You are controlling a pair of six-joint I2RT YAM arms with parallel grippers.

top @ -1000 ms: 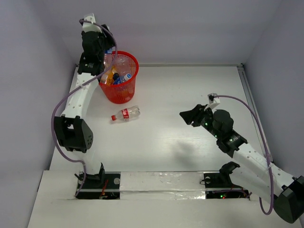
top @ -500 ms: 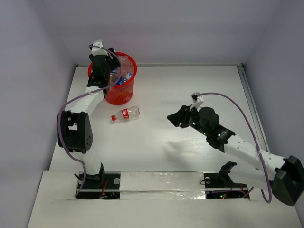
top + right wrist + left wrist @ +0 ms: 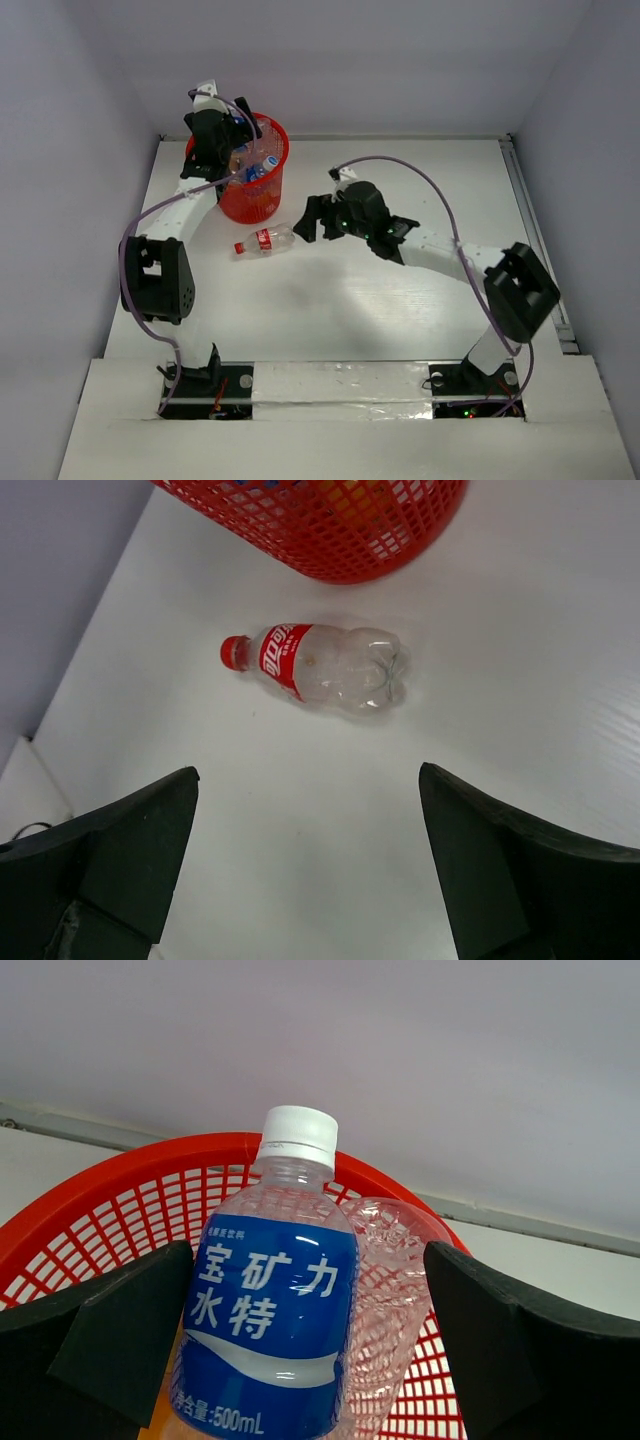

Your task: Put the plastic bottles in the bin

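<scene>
Over on the left, the left pincer (image 3: 307,1260) hangs above the bin (image 3: 262,195) with its jaws spread wide. A blue-labelled bottle (image 3: 270,1330) stands between the two fingers, its white cap (image 3: 297,1135) pointing away from the wrist. The bottle's side is right up against the left finger, but there is a plain gap before the right finger, so nothing is clamping it. In that gap, just behind the blue label, sits a clear crumpled bottle (image 3: 390,1280), and the bin's red lattice rim curves round beyond both of them. From above I can see more bottles piled inside the bin under the pincer, though I can't count them. Moving right, a red-labelled bottle (image 3: 320,665) lies on its side on the white table (image 3: 520,680). It is near the foot of the bin but not touching it, straight ahead of the right pincer (image 3: 307,780). Its red cap (image 3: 232,652) points toward that pincer's left finger. The right pincer's jaws are also wide apart and hold nothing, and it hovers short of the bottle. The bin is farther ahead of it, with something orange showing through the mesh.
</scene>
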